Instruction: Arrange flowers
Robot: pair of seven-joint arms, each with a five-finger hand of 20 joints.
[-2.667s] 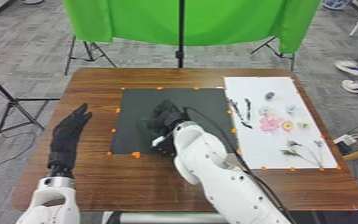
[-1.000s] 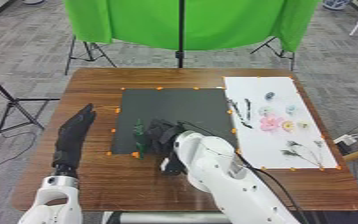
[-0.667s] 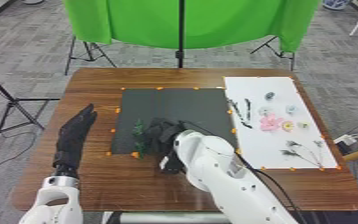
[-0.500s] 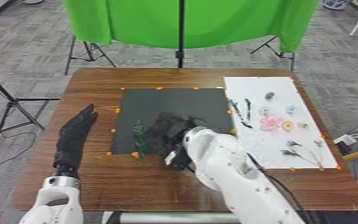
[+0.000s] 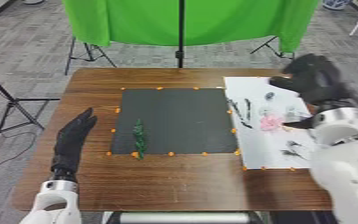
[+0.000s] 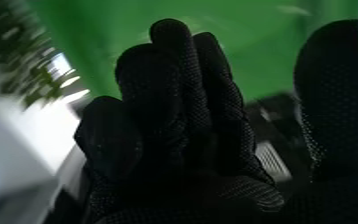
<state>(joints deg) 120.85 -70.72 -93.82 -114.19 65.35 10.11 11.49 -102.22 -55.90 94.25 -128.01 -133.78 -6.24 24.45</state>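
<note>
A green sprig [image 5: 139,137] lies on the black sheet [image 5: 184,117], in its near left part. It points from near to far, and its near end reaches the near edge of this sheet, just beside an orange mark [image 5: 135,154]. More small orange marks stand along the edges of the black sheet. To the right of it is the white sheet [image 5: 255,152], and this one carries many more pieces. Close to its left edge there are two dark stems [image 5: 247,110], side by side. Farther to the right lie a small dark flower [image 5: 270,95], a pale flower [image 5: 265,111] and, nearer, a pink flower [image 5: 270,123]. In the near part there are thin twigs [image 5: 293,150]. The right hand [image 5: 318,82] is above the far right part of the white sheet and hides some of it; its fingers are bent, and the thumb is wide apart from them. The left hand [image 5: 71,142] is over the brown table [image 5: 167,185], to the left of the black sheet, with straight fingers close together, so its shape is narrow. Beyond the table hangs a green cloth [image 5: 122,22].
</note>
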